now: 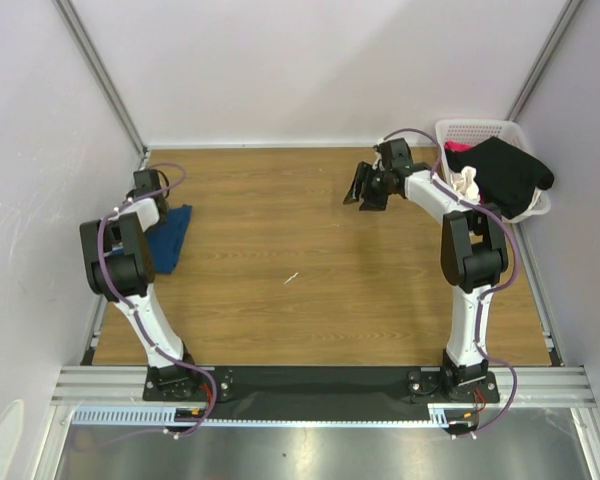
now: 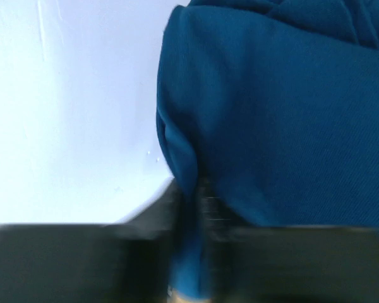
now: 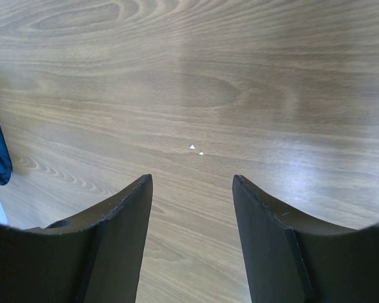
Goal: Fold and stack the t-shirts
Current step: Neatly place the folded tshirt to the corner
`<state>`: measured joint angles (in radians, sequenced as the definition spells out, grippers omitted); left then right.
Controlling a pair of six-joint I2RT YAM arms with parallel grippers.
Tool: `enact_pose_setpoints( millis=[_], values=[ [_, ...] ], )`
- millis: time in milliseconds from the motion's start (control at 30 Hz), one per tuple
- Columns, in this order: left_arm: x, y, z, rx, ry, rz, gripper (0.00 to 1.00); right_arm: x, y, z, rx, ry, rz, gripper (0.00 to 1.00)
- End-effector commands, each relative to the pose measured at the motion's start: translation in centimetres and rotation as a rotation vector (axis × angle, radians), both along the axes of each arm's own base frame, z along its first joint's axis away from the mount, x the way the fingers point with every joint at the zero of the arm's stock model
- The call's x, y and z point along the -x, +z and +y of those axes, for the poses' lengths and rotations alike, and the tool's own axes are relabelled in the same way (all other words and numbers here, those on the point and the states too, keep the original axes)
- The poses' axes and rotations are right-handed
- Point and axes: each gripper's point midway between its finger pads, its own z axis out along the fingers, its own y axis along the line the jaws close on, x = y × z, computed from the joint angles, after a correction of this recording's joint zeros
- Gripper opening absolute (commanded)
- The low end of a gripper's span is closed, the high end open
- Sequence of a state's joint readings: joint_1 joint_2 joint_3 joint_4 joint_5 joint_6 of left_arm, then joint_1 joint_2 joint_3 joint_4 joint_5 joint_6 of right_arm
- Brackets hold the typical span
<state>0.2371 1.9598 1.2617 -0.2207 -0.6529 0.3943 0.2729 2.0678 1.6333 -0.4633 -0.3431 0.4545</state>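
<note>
A dark blue t-shirt [image 1: 170,238] lies folded flat at the table's left edge, against the white wall. My left gripper [image 2: 192,202] is down at it, jaws close together with a fold of the blue t-shirt [image 2: 278,126] pinched between them; in the top view the left gripper [image 1: 148,187] sits at the shirt's far end. My right gripper [image 1: 365,190] hangs open over bare wood at the back right, nothing between its fingers [image 3: 126,214]. A black t-shirt [image 1: 505,175], a cream one [image 1: 467,182] and a pink one [image 1: 458,147] are piled in the basket.
The white lattice basket [image 1: 480,130] stands in the back right corner, beside the right arm. White walls close the table on the left, back and right. Two small white specks [image 3: 196,149] lie on the wood ahead of the right gripper.
</note>
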Motion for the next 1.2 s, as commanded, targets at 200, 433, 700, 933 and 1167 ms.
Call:
enact_pose_setpoints(
  millis=[200, 433, 700, 933, 1167],
  values=[
    [-0.8, 5.3, 0.1, 0.021, 0.096, -0.178, 0.86, -0.2, 4.2, 1.2, -0.009, -0.001, -0.082, 0.6],
    [-3.4, 13.2, -4.9, 0.294, -0.01, -0.477, 0.87, -0.1, 5.8, 1.4, -0.025, 0.007, -0.11, 0.6],
    [-4.5, 13.2, -11.4, 0.644, -0.112, -0.677, 0.94, 0.3, 10.5, 0.1, -0.032, -0.035, -0.218, 0.65],
    [-5.2, 6.4, -11.6, 0.708, -0.058, -0.592, 0.94, 1.9, 11.2, -2.0, -0.045, -0.117, -0.233, 0.68],
    [-8.0, 3.8, -14.0, 0.869, -0.13, -0.598, 0.79, 3.3, 11.0, -3.3, -0.027, -0.186, -0.228, 0.68]
  ],
)
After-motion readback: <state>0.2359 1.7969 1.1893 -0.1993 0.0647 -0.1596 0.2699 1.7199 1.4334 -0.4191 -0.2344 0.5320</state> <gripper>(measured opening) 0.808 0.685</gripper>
